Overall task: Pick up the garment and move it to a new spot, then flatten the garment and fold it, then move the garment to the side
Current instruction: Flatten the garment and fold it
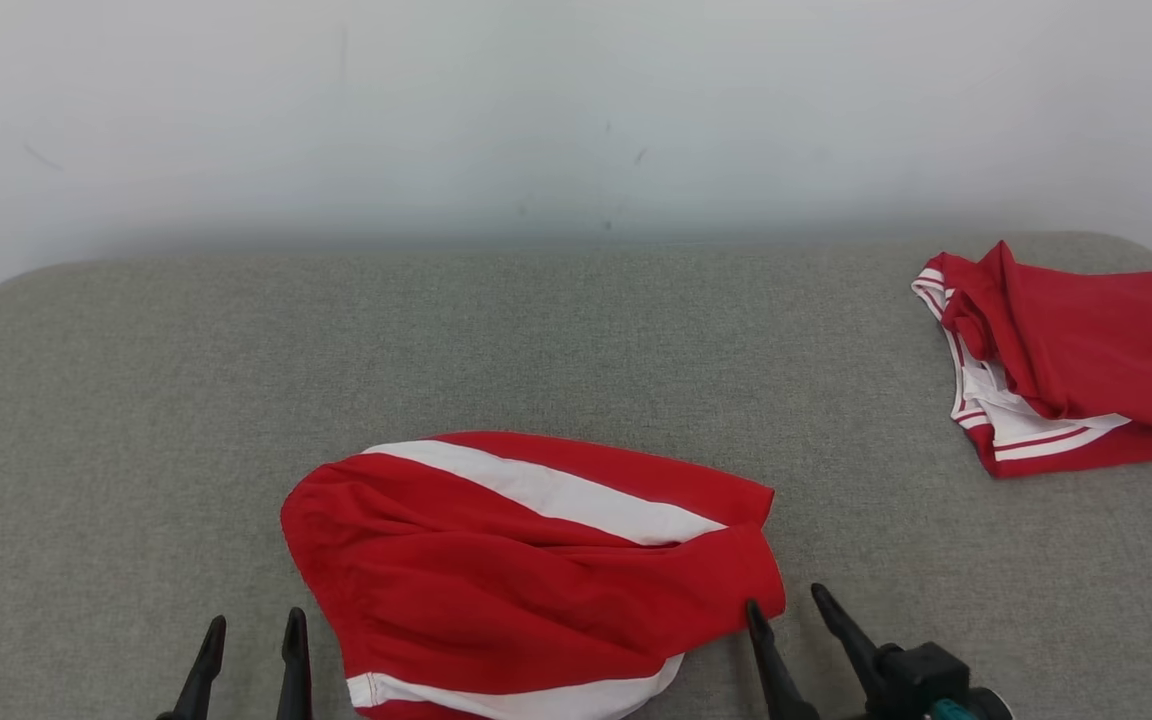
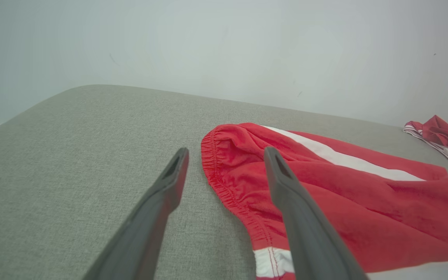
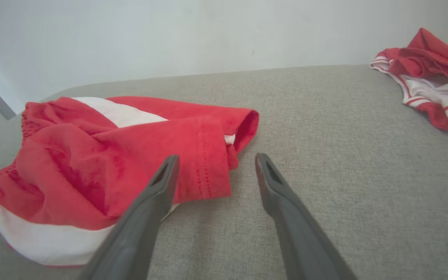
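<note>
The garment (image 1: 526,560), red shorts with white side stripes, lies loosely folded on the grey table (image 1: 136,400) near its front edge. My left gripper (image 1: 251,630) stands open just left of the shorts' elastic waistband (image 2: 224,182), nothing between its fingers. My right gripper (image 1: 786,605) is open at the shorts' right hem (image 3: 208,163), its left finger (image 3: 161,182) close against the cloth. In the wrist views the shorts (image 2: 344,182) (image 3: 111,155) lie rumpled and free of both grippers.
A second red and white garment (image 1: 1066,360) lies folded at the table's far right, also in the wrist views as the same pile (image 3: 430,77) (image 2: 441,140). A pale wall (image 1: 576,110) stands behind the table.
</note>
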